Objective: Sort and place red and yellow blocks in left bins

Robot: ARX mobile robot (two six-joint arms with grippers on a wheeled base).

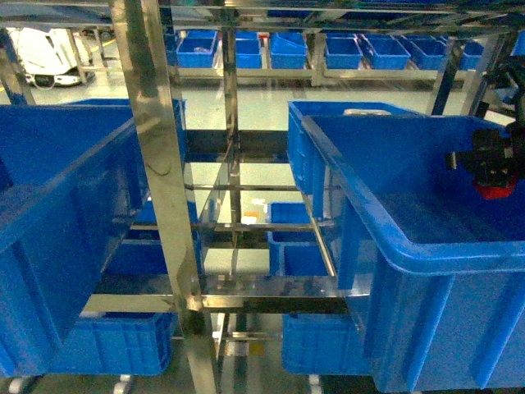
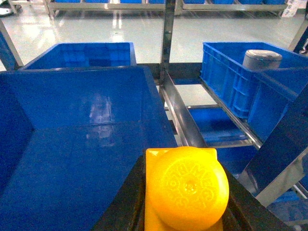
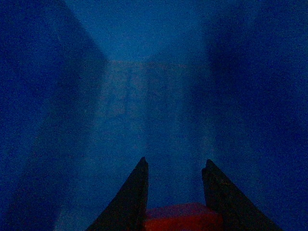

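Head view: your right claw (image 1: 490,168) hangs over the right crate (image 1: 426,246), clamping a red block (image 1: 495,191). Left wrist: left claw (image 2: 185,211) grips the yellow block (image 2: 186,190) above the left crate (image 2: 72,144). Right wrist: releasing here would probably land red in the crate.

A steel rack (image 1: 168,205) of polished posts and rails fills the middle of the head view — its near post runs top to bottom, reflecting blue. Beyond it, a pale glossy floor (image 1: 123,86) stretches to a far shelf (image 1: 328,74) carrying a row of small blue crates (image 1: 271,51). A white machine (image 1: 45,53) stands at upper left. A grey cylinder (image 2: 261,59) sits in the right-hand crate — left wrist view.
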